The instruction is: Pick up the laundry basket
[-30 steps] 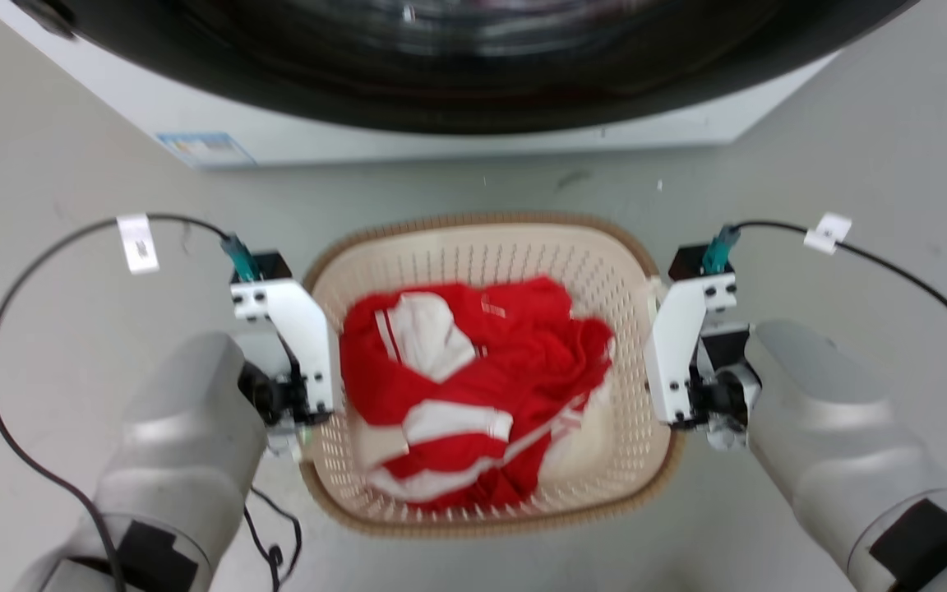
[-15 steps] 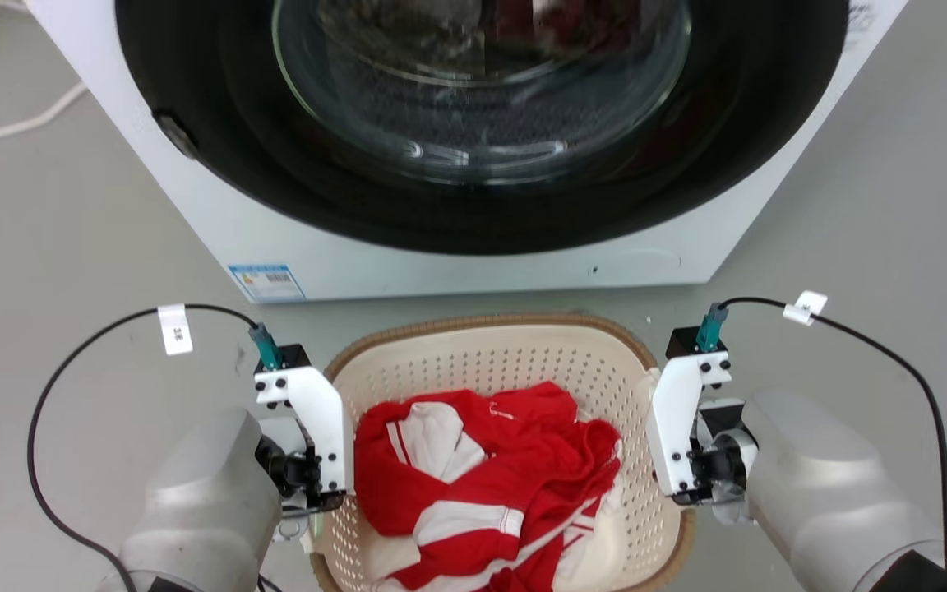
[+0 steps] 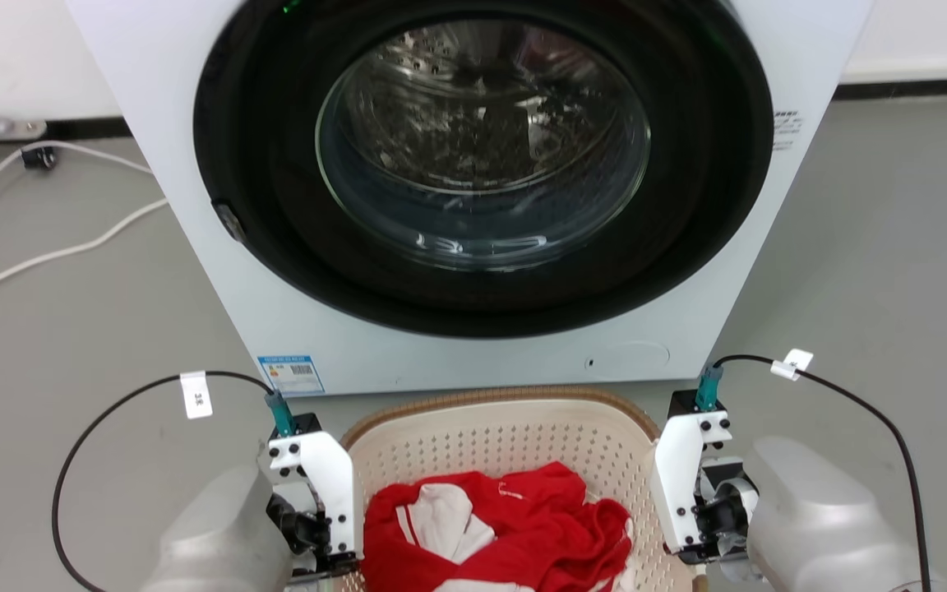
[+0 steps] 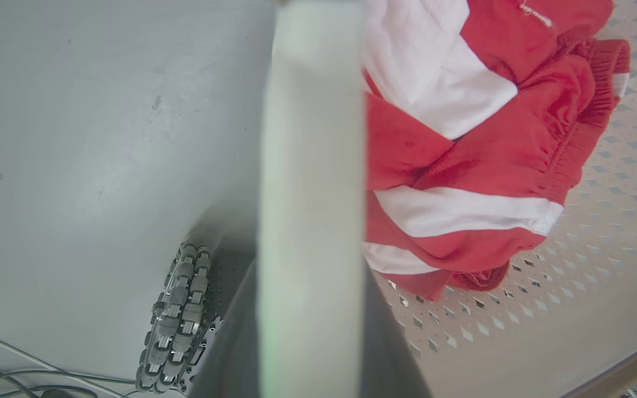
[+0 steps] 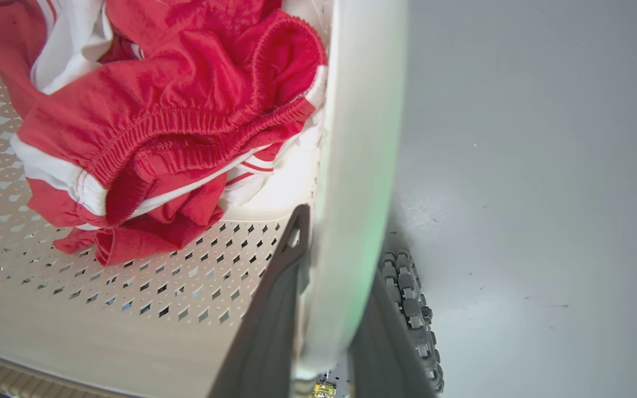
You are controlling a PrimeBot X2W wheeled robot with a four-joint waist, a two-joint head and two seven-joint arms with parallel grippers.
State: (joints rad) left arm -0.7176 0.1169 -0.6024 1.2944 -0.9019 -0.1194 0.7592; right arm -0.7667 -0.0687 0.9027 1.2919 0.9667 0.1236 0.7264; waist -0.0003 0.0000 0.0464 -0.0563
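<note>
Now both tools grip the basket [image 3: 506, 396] by its side handles, just near of the washer [image 3: 441, 362].

Seen from the left wrist, the left tool [image 4: 310, 265] has its two dark fingers [image 4: 238, 354] closed narrow around the white left handle [image 4: 310, 138], one finger on each side of it; the right tool [image 5: 340, 249] clamps the right handle [image 5: 360, 138] the same way. The cream basket sits between the two arms, its brown rim close to the washer's front, and whether it touches the floor [image 3: 71, 329] I cannot tell. Red and white clothes [image 3: 515, 526] lie bunched inside on the perforated bottom. Outside each handle a ridged wheel [image 4: 177, 320] shows over the grey floor. The washer's round glass door [image 3: 482, 140] faces the robot.
</note>
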